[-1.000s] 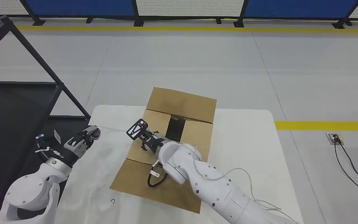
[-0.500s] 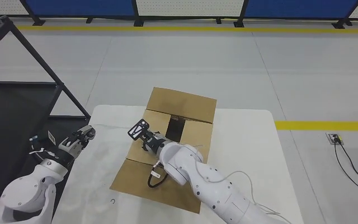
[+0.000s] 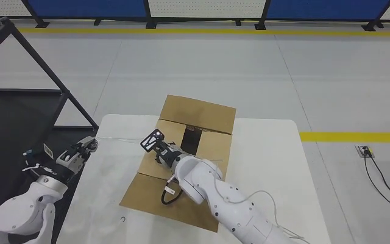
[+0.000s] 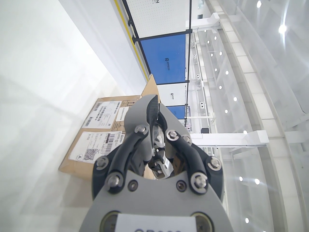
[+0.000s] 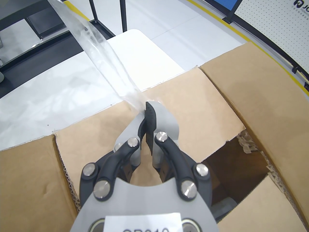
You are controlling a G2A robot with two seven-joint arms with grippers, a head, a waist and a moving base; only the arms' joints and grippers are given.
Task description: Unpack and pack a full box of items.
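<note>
The left gripper [image 3: 90,143] has drawn back toward the left edge of the white worktop [image 3: 268,158], fingers clamped on a clear tape strip [image 5: 94,42] stretched from the open brown cardboard box [image 3: 201,113] mid-worktop. The right gripper [image 5: 150,106] has its fingers together at the box flap.

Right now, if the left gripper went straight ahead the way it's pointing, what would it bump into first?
Most likely the cardboard box. The left gripper points at its labelled side, with just bare table in between. How far off the box is is hard to judge.
</note>
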